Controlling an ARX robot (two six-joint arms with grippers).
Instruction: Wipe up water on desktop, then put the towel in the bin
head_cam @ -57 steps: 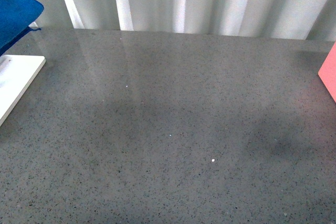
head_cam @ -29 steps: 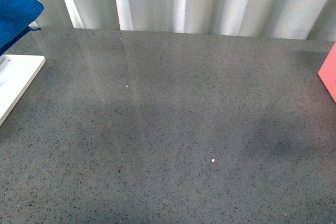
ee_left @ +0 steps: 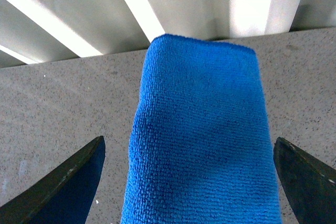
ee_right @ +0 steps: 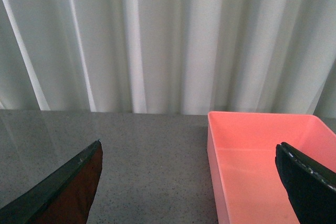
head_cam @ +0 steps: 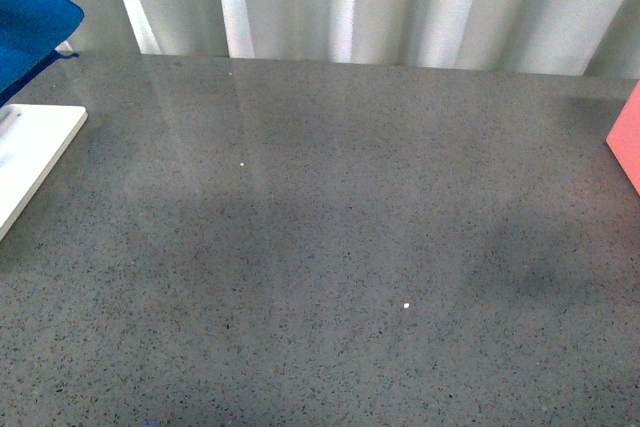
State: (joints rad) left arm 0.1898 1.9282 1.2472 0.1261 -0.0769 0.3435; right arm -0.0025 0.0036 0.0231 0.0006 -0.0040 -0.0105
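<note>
Left end effector (ee_left: 187, 140) stood spread astride the folded royal-blue microfibre towel (ee_left: 199, 103) near the far-left corner of the dark-grey stone bench (head_cam: 330, 247), right end effector (ee_right: 188, 144) also spread; a centred, deep closure was advised.

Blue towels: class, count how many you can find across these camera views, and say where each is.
1. The towel fills the middle of the left wrist view, desktop behind it; the front view shows the same towel at its far left edge. No other is visible.

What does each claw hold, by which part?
Right claw: nothing. The towel lies between the wide-spread fingers of the left claw, its near end out of view; no grip shows.
</note>
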